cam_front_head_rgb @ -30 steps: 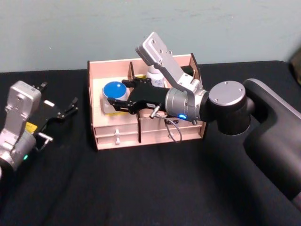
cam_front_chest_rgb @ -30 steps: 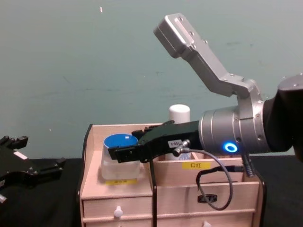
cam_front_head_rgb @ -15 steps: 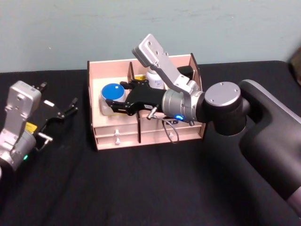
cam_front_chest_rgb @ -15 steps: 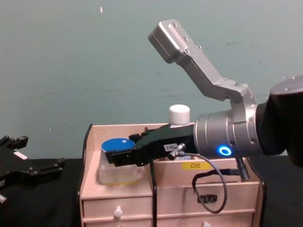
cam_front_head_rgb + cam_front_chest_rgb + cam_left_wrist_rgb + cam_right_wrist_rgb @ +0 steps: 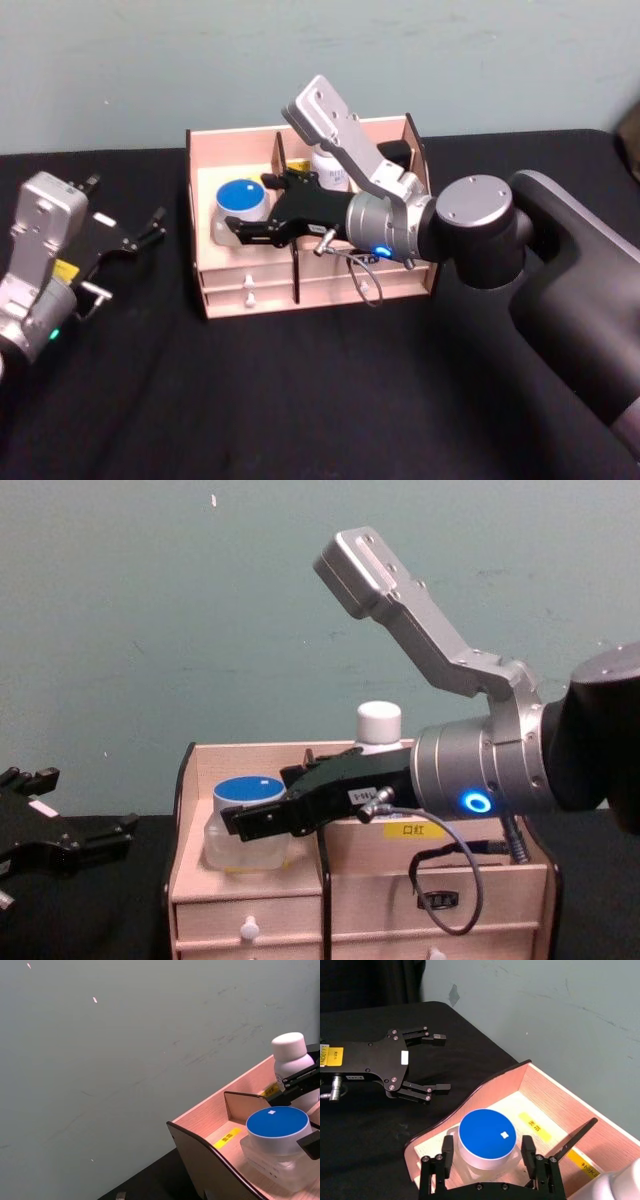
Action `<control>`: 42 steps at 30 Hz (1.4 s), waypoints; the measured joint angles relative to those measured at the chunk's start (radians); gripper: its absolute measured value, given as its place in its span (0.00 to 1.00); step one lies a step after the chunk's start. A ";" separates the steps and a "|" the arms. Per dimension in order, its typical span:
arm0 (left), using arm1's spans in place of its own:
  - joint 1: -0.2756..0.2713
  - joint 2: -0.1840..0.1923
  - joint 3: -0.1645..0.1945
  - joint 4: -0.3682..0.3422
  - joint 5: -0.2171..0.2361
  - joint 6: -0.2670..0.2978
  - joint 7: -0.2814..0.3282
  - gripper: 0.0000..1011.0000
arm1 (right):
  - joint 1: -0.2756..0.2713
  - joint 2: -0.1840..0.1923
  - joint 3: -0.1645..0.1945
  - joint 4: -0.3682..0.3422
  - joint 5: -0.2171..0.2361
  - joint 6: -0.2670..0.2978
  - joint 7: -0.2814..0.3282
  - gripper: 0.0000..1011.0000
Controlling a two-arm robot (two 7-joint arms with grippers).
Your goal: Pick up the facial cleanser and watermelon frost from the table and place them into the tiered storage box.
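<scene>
The watermelon frost (image 5: 240,197), a clear jar with a blue lid (image 5: 486,1133), stands on the floor of the left compartment of the tiered storage box (image 5: 235,140). My right gripper (image 5: 250,210) reaches over the box and is open, one finger on each side of the jar (image 5: 247,790). The facial cleanser (image 5: 328,160), a white bottle with a white cap (image 5: 379,723), stands upright in the rear compartment just right of the divider, partly hidden by the right arm. My left gripper (image 5: 124,198) is held open above the black table, left of the box.
The pale wooden box (image 5: 250,900) has two rows of small drawers with white knobs along its front and yellow labels in its compartments (image 5: 534,1126). A black cloth (image 5: 300,400) covers the table, with a green wall behind.
The right gripper lowered the jar onto the compartment floor, and its fingers have since spread apart. The left arm has not moved.
</scene>
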 joint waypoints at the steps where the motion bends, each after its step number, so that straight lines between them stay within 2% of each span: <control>1: 0.000 0.000 0.000 0.000 0.000 0.000 0.000 1.00 | 0.000 0.000 0.000 0.000 0.000 0.000 0.000 0.87; 6: 0.000 0.000 0.000 0.000 0.000 0.000 0.000 1.00 | -0.009 -0.003 0.012 -0.003 0.001 -0.012 -0.004 0.98; 14: 0.000 0.000 0.000 0.000 0.000 0.000 0.000 1.00 | -0.023 0.005 0.027 -0.035 -0.019 -0.041 -0.028 0.99; 20: 0.000 0.000 0.000 0.000 0.000 0.000 0.000 1.00 | -0.053 0.032 0.053 -0.105 -0.028 -0.066 -0.034 0.99; 26: 0.000 0.000 0.000 0.000 0.000 0.000 0.000 1.00 | -0.092 0.069 0.087 -0.185 -0.008 -0.079 -0.028 0.99; 31: 0.000 0.000 0.000 0.000 0.000 0.000 0.000 1.00 | -0.146 0.118 0.137 -0.276 0.027 -0.083 -0.035 0.99; 32: 0.000 0.000 0.000 0.000 0.000 0.000 0.000 1.00 | -0.162 0.134 0.156 -0.297 0.036 -0.085 -0.044 0.99; 36: 0.000 0.000 0.000 0.000 0.000 0.000 0.000 1.00 | -0.190 0.159 0.194 -0.330 0.050 -0.090 -0.065 0.99; 42: 0.000 0.000 0.000 0.000 0.000 0.000 0.000 1.00 | -0.242 0.201 0.283 -0.369 0.061 -0.106 -0.135 0.99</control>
